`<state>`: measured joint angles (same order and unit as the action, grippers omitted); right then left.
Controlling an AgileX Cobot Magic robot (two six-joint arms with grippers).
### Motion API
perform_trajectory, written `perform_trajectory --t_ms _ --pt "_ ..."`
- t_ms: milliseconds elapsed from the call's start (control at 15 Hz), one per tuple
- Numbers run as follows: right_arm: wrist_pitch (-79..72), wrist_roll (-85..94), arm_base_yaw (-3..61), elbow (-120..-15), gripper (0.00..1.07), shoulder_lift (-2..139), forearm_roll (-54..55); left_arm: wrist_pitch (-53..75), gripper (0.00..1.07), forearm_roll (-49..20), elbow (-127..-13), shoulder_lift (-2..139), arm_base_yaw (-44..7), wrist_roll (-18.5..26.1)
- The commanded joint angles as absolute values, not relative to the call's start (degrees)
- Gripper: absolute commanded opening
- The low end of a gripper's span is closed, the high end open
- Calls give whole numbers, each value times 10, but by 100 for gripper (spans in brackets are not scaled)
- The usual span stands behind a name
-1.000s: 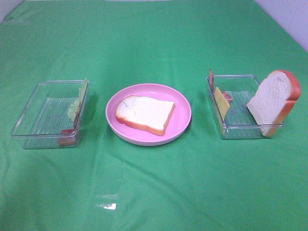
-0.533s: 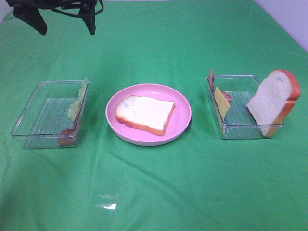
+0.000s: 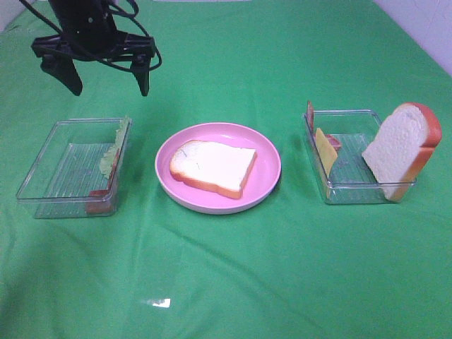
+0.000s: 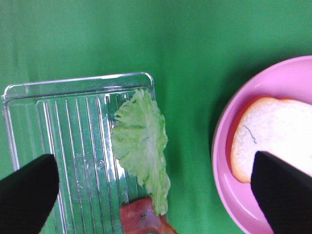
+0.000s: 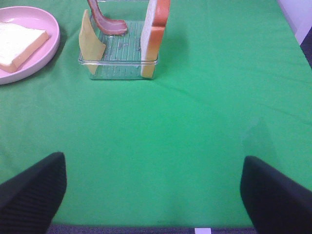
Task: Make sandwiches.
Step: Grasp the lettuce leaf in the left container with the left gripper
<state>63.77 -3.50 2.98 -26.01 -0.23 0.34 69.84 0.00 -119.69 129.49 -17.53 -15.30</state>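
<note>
One bread slice (image 3: 213, 167) lies flat on the pink plate (image 3: 268, 173) in the middle of the table. That is the base; nothing is stacked on it yet. The lettuce (image 4: 141, 146) is the layer I judge comes next. It leans on the wall of the left tray (image 3: 42, 152) nearest the plate, its top edge poking just over the rim, with a reddish piece (image 4: 144, 219) touching its lower end. The cheese (image 3: 325, 150), the bacon strip (image 5: 108, 22) and the second bread slice (image 3: 401, 150), which stands upright, are all in the right tray (image 3: 353, 192).

My left gripper (image 3: 109, 88) hangs above the far end of the left tray, fingers wide apart, holding nothing. In the wrist view the leaf sits between the fingers, but so does the tray wall.

- Shift toward the tray so the closing fingers meet the leaf, not the plastic.
- Take the leaf by the part above the rim, or put both fingers inside the wall.
- Close gently, since it looks thin and floppy.
- Stay clear of the reddish piece.
- Lift straight up so the light tray doesn't drag, then lay the leaf flat and centred on the slice.

My right gripper (image 5: 153, 195) is also spread wide and empty, high over bare green cloth (image 5: 195, 122), well short of the right tray. I keep it parked there, out of the way.
</note>
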Motion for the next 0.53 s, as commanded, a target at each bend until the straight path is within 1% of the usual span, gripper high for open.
perform_trajectory --t_ms 67,200,400,533 --pt "631 -30 28 -258 94 -17 3 740 102 0 -1193 1338 -177 -167" --pt "631 -30 28 -258 94 -17 3 732 101 -7 -1193 1357 -177 -168" --pt "631 -30 28 -258 94 -17 3 732 100 -23 -1193 1368 -177 -181" --pt "631 -30 28 -258 94 -17 3 736 95 -37 -1193 1367 -177 -187"
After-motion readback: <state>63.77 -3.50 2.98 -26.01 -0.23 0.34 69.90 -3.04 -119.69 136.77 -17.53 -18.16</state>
